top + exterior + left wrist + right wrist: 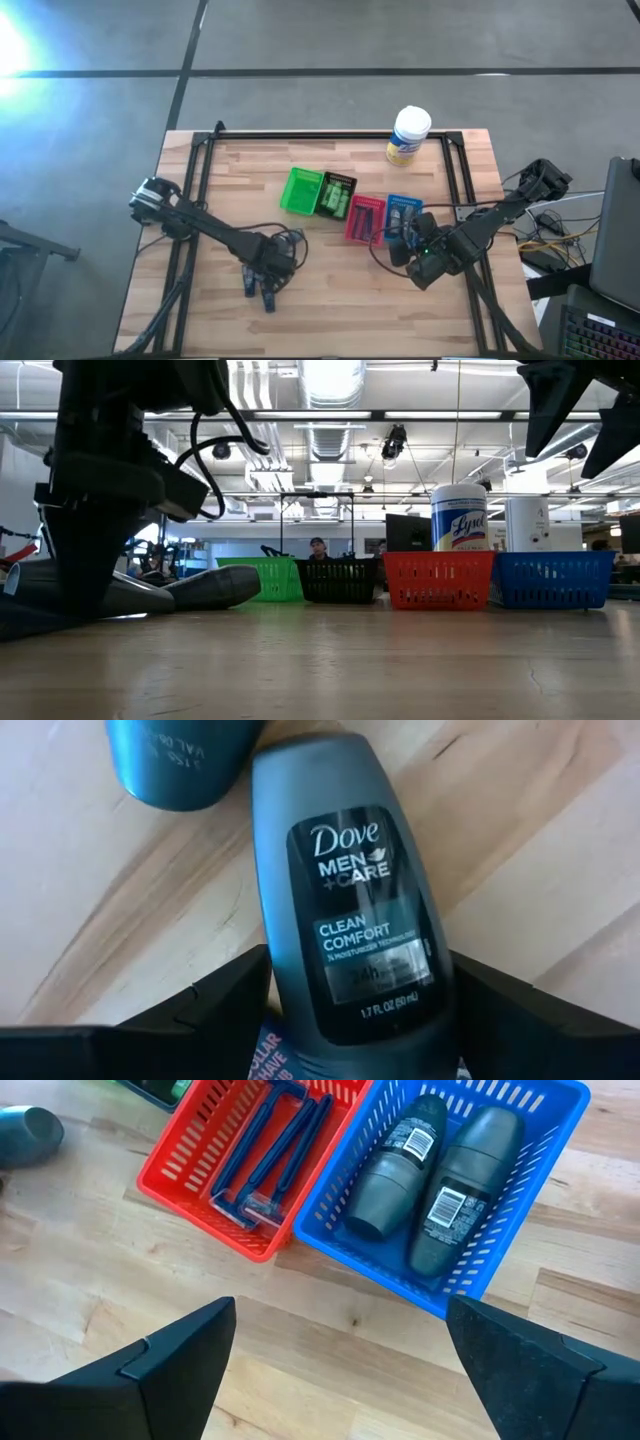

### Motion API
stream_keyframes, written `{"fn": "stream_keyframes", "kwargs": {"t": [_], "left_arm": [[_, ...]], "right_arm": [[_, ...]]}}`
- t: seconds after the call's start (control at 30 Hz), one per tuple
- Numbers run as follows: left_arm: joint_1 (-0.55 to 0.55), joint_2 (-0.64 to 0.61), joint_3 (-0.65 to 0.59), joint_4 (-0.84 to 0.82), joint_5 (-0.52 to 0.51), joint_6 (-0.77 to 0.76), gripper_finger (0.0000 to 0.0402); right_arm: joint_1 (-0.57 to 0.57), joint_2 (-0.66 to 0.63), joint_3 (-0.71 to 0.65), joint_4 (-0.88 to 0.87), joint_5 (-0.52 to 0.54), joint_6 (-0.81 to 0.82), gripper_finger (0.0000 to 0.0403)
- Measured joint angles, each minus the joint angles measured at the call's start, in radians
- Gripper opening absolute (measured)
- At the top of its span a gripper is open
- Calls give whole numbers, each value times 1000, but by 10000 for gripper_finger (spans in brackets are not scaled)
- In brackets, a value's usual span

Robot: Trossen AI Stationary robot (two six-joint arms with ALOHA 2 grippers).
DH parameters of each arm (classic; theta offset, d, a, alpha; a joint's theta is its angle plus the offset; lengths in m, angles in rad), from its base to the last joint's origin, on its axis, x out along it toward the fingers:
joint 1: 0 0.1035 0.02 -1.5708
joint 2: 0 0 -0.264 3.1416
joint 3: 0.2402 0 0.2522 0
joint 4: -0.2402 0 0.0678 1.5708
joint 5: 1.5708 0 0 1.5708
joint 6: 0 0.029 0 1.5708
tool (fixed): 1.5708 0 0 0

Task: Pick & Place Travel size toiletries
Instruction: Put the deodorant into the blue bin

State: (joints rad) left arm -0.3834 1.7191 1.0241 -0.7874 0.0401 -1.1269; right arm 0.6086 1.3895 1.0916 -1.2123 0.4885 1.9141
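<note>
Centrally in the high view, the blue bin (440, 1190) holds two grey bottles (455, 1195); the red bin (190, 1170) holds razors (270, 1150). The left gripper (350, 1020), lower left, spreads around a Dove bottle (350, 900); the right gripper (335, 1370) gapes wide.

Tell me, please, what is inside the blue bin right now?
The blue bin holds two grey tubes lying side by side, barcodes up. Whatever lies beneath them is covered.

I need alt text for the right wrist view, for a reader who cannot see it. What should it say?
A blue bin holds two grey oblong tubes lying side by side, and a red bin touching it holds thin dark blue razors. Both stand on a wooden table. The right gripper is open above the bare wood in front of them.
</note>
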Motion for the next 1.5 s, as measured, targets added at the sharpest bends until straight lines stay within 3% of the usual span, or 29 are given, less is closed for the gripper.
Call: {"fn": "stream_keyframes", "kwargs": {"t": [0.33, 0.7, 0.97, 1.27, 1.5], "left_arm": [[-4, -3, 22, 4, -14, -1, 280], [44, -1, 0, 20, -31, 5, 280], [78, -1, -12, 66, -29, 57, 279], [82, -4, -28, 63, 15, 77, 254], [83, -3, -27, 57, 48, 87, 217]], "right_arm": [[0, 0, 0, -1, 0, -6, 338], [0, 0, 0, -1, -1, -6, 359], [0, 0, 0, -3, -1, -6, 345], [0, 0, 0, -4, -1, -5, 334], [-1, 0, -10, -5, -1, 8, 350]]}}
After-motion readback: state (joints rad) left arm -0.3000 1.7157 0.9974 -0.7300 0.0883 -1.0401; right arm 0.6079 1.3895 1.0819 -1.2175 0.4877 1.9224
